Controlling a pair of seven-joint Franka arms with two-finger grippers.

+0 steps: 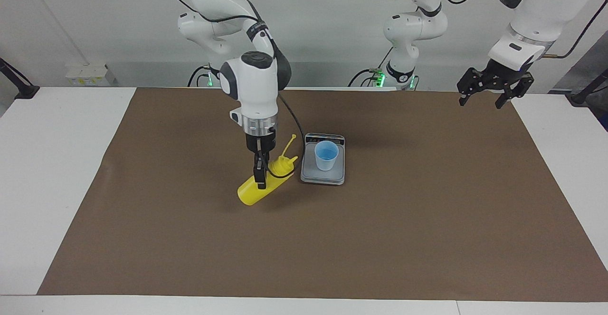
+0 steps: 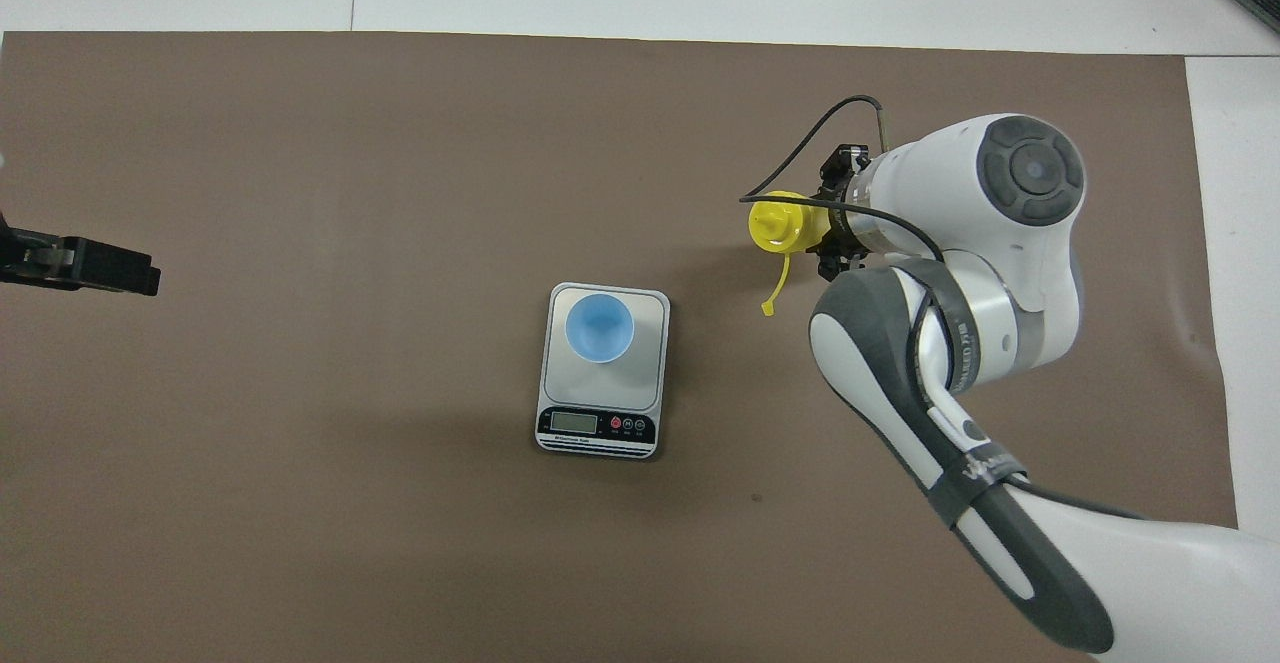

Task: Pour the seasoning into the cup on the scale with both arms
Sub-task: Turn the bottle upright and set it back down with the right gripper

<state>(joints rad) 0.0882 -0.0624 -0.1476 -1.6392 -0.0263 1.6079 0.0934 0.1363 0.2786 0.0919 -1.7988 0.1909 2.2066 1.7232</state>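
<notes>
While the right gripper (image 1: 259,176) clamps the yellow seasoning bottle (image 1: 259,186) tilted over the brown mat (image 1: 380,239), nozzle aimed up toward the scale (image 1: 323,175) just beside it, the bottle's base is low by the mat, contact unclear. Blue cup (image 1: 326,155) stands upright on the scale. Left gripper (image 1: 494,87) waits, fingers spread wide and empty, over the mat's edge at its own end.

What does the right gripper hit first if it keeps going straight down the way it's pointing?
The right gripper points straight down and is shut on the yellow bottle, which is tilted with its base low over the brown mat. Going on, the bottle's base would probably meet the mat first, beside the scale; the remaining gap is unclear.
</notes>
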